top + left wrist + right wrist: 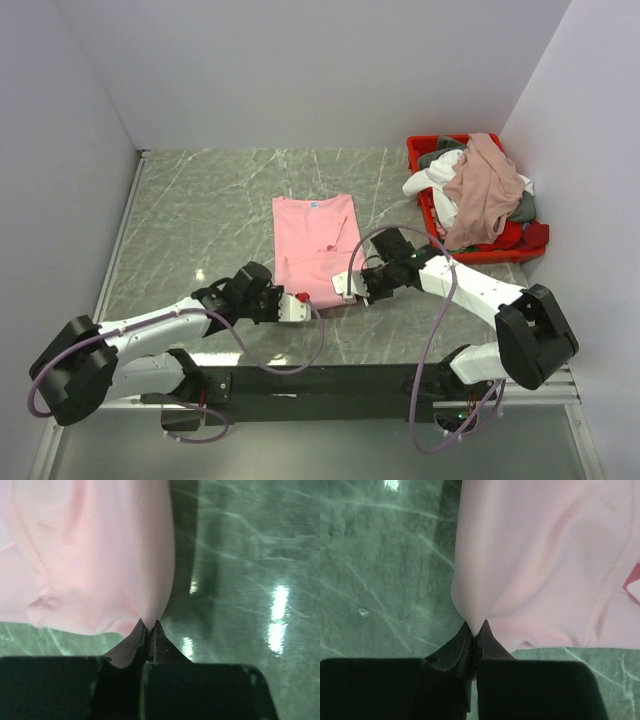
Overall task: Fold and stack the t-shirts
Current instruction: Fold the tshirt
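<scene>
A light pink t-shirt (314, 244) lies flat as a narrow strip in the middle of the table, collar at the far end. My left gripper (297, 305) is shut on its near left corner, and the left wrist view shows the pink cloth (100, 560) pinched between the fingertips (149, 627). My right gripper (347, 287) is shut on its near right corner, and the right wrist view shows the cloth (540, 565) pinched the same way (476, 626). Both corners are lifted slightly. The other t-shirts, dusty rose (484, 188), white, grey and red, are heaped in the bin.
A red plastic bin (424, 150) stands at the back right against the wall, overflowing with the shirts. White walls close in the table on the left, back and right. The dark green marble table (200, 210) runs to a metal rail at the left.
</scene>
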`<state>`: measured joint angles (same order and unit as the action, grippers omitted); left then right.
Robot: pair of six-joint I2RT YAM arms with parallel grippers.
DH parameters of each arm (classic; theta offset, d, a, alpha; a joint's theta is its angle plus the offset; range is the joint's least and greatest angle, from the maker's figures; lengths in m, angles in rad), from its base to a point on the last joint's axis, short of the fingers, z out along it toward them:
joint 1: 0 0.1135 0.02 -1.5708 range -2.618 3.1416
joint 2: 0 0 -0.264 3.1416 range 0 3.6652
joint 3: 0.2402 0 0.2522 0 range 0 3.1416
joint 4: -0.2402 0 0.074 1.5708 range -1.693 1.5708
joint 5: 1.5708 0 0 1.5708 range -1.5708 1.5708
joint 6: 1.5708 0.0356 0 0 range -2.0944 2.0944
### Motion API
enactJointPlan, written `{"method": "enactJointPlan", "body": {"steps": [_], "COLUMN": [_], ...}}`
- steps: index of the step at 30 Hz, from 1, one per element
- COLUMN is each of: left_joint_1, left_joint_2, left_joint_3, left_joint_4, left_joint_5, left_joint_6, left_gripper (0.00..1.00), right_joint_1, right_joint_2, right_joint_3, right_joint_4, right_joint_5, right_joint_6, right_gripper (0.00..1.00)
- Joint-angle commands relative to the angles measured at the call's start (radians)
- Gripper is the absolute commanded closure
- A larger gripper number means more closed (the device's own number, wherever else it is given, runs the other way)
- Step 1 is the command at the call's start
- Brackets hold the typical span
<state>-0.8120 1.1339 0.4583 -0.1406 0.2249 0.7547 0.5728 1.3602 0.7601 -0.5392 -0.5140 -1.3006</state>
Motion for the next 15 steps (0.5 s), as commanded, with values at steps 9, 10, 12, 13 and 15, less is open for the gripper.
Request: {"method": "enactJointPlan", "body": {"steps": [9,10,12,13,15], "left_joint_1": [0.379,0.399,0.450,0.462,0.484], "left_joint_2": [0.239,0.278,0.412,0.461,0.610], "left_joint_3": [0.400,0.440,0.552,0.592,0.714], "left_joint_4": [0.039,0.051,0.091,0.131,0.162], "left_joint_5": [0.252,0.261,0.278,0.281,0.260], "left_joint_6": [0.106,0.115,0.107,0.085,0.058], "left_gripper": [1.00,1.00,1.00,1.00,1.00], "right_joint_1": [-0.116,-0.151,-0.171,-0.186,-0.198], "right_joint_2": [0.229,0.267,0.395,0.445,0.576], "right_joint_3": [0.511,0.560,0.695,0.743,0.876], "right_joint_4": [0.018,0.034,0.051,0.059,0.068], "right_joint_5": [0.015,0.019,0.040,0.069,0.094], "right_joint_6": [0.326,0.386,0.434,0.473,0.542], "right_gripper": [1.00,1.00,1.00,1.00,1.00]}}
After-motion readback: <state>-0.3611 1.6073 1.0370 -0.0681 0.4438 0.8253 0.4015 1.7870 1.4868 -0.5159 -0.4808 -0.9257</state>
